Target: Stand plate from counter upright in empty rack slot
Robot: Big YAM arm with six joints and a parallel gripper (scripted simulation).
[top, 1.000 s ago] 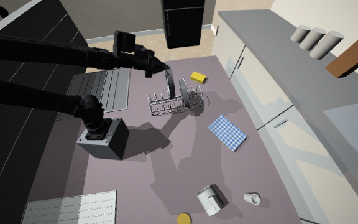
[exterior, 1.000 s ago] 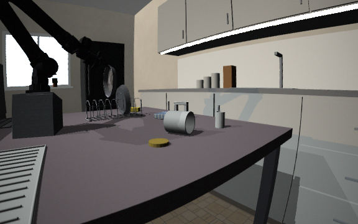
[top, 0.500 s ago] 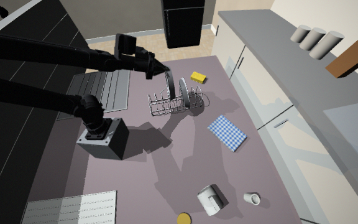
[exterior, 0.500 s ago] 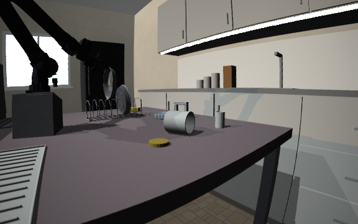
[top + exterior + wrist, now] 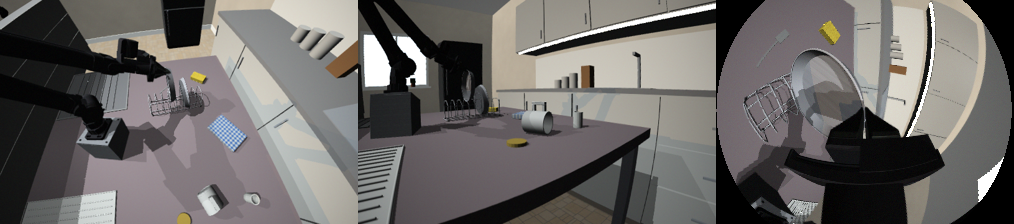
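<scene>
Even, dim light; the arm [image 5: 46, 56] throws broad soft shadows across the counter [image 5: 192, 174]; wrist view bulges fisheye.

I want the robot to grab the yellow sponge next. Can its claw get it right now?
Probably not yet. The claw is shut on the dark plate, held upright over the dish rack. The yellow sponge lies in the open beyond the rack, with the rack and the other plate between them.
</scene>
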